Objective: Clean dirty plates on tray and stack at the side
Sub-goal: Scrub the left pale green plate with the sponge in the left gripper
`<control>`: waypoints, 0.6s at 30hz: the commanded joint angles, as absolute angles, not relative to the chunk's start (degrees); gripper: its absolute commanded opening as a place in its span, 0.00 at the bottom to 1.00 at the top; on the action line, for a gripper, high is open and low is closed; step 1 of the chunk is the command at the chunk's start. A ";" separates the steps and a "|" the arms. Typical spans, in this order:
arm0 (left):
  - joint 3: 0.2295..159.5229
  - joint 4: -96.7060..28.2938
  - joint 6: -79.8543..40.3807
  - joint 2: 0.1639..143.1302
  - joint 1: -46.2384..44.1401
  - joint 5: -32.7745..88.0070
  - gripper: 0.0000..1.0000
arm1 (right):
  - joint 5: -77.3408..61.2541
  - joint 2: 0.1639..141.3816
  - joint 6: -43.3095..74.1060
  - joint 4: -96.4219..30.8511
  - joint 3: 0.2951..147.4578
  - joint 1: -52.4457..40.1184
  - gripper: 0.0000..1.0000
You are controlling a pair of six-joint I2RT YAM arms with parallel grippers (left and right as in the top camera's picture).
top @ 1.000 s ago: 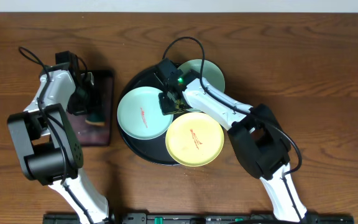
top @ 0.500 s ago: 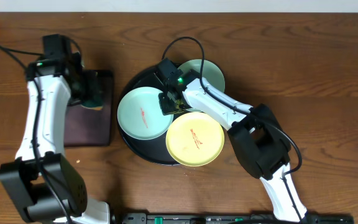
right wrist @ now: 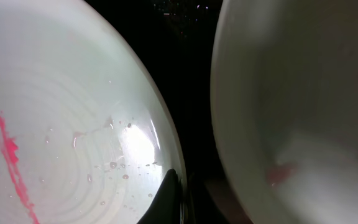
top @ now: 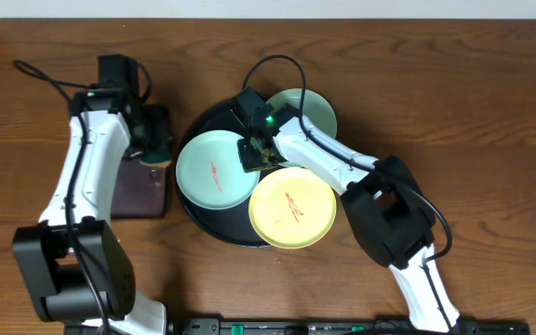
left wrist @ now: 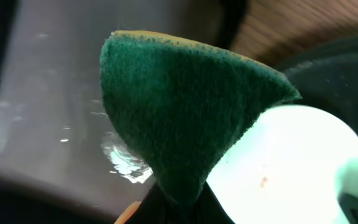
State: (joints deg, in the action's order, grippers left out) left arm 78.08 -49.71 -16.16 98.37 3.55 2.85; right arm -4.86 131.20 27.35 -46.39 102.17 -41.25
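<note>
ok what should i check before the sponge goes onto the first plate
1. Sponge gripped: ok. The left hand is shut on the green sponge.
2. Sponge over a plate: not ok. It hangs at the edge of the small tray, short of the round tray.
3. Target dirty: ok. The near mint plate shows a red smear.
4. Plate steadied: cannot tell. The right hand is shut at that plate's rim, but a grip is not visible.
5. Other plates waiting: ok. The yellow plate is smeared too.
</note>
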 commanded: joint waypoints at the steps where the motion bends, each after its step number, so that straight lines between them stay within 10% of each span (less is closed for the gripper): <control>1: 76.20 -48.53 -18.94 98.76 -0.23 4.95 0.07 | -3.14 132.79 25.65 -47.13 102.30 -41.34 0.01; 18: 72.95 -44.69 -22.83 112.07 -8.84 8.12 0.07 | -3.27 132.79 25.63 -47.57 102.30 -41.30 0.01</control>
State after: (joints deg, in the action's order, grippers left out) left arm 73.58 -43.66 -22.13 109.56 -8.43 5.48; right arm -4.86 131.20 27.35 -46.74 102.26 -41.21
